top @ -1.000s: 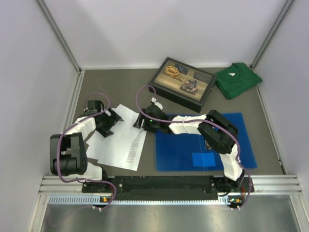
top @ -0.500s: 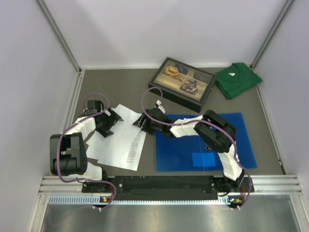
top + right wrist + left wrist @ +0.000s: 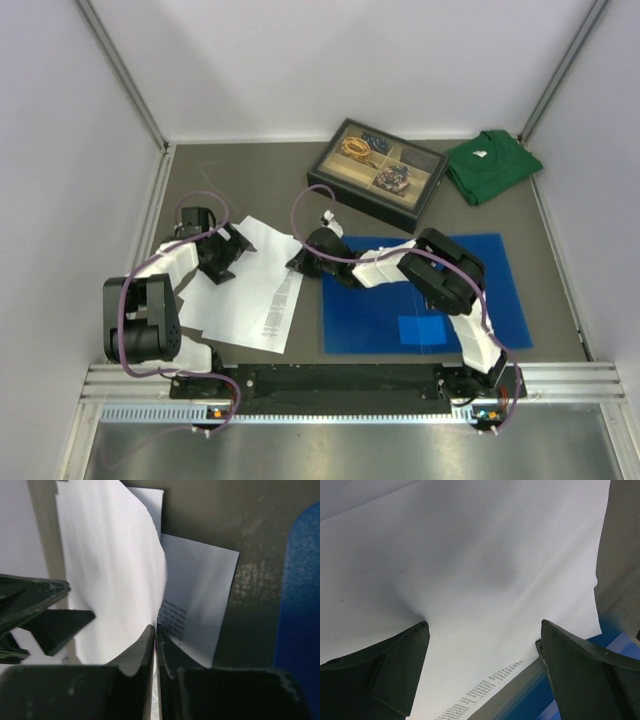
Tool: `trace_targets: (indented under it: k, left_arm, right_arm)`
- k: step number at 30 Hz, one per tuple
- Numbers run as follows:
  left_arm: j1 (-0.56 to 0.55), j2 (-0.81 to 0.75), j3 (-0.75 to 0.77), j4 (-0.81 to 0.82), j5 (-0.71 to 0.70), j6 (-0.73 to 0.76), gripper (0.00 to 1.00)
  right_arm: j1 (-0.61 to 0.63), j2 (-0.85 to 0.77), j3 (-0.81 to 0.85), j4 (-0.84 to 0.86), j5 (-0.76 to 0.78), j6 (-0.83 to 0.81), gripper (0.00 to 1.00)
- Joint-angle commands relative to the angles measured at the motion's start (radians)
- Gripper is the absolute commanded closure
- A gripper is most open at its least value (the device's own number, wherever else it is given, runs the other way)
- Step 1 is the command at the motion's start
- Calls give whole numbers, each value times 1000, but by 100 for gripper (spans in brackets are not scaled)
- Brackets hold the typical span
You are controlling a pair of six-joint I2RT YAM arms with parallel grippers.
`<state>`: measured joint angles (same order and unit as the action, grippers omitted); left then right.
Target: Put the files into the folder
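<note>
My right gripper [image 3: 156,632] pinching a sheet of the files [image 3: 110,565], clear only at the wrist, my left gripper [image 3: 482,635] spread, whole folder [image 3: 490,280] overhead, right.

the files [image 3: 262,300] carry black print, too small to read.

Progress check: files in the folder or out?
Out. The files lie left of the folder, apart from it; the right wrist view shows bare table between them.
</note>
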<state>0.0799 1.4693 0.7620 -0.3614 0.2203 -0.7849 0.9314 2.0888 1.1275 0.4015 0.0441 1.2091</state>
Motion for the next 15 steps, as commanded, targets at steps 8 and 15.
trace_targets:
  k: [8,15]
  left_arm:
    - [-12,-164,111,-135,-99,133,2]
    - [-75,-293,240,-203,-151,188,2]
  right_arm:
    - [43,-113,274,-398,54,-304,100]
    - [14,-199,376,-694,-111,-371,100]
